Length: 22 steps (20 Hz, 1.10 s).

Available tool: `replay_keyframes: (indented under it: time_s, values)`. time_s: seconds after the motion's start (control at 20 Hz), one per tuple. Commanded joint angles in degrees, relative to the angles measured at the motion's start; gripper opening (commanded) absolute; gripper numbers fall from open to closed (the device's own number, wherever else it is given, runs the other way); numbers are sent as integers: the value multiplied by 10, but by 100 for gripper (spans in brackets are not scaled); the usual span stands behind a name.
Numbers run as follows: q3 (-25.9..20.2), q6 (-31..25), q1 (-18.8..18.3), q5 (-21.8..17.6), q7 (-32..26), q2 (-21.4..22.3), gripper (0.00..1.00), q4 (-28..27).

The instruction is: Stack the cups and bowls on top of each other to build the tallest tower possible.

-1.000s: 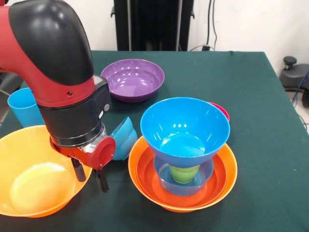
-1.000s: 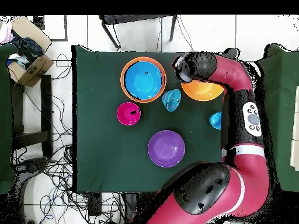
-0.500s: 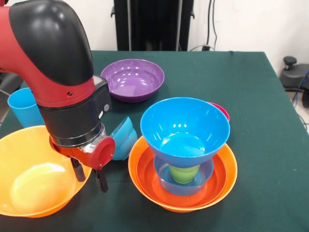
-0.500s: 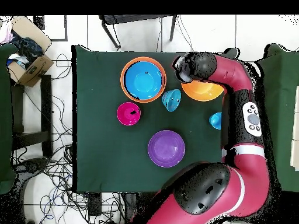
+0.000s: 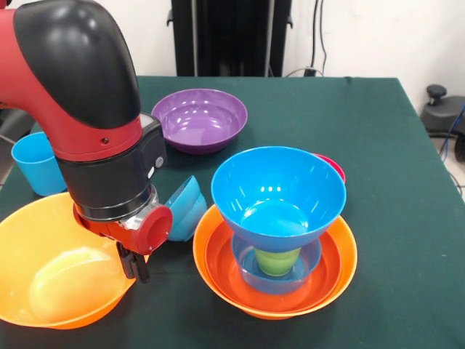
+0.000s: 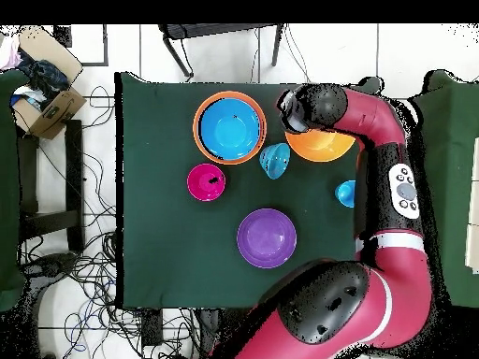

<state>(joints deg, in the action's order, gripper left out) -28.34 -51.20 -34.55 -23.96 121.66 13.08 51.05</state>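
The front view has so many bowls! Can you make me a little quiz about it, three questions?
1. True or false: the gripper is shut on the rim of the orange bowl.
2. What colour is the cup under the tower's top blue bowl?
3. Which bowl stands alone farthest back on the table: A purple, B orange, C blue?

Key: 1 true. 2 lime green. 3 A, the purple bowl.

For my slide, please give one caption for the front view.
Sawyer gripper shut on the glossy orange plastic bowl's rim, beside the nested bowl tower.
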Motion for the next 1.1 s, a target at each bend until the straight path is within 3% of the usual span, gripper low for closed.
replay_keyframes:
  time_s: [0.05,0.45,0.8,1.1]
  values:
    - [20,-17,14,-49,-137,13,0,29]
    - [15,-35,12,-41,-135,12,0,16]
    - [7,-58,10,-25,-141,69,0,33]
    - [4,-91,9,-20,-153,94,0,29]
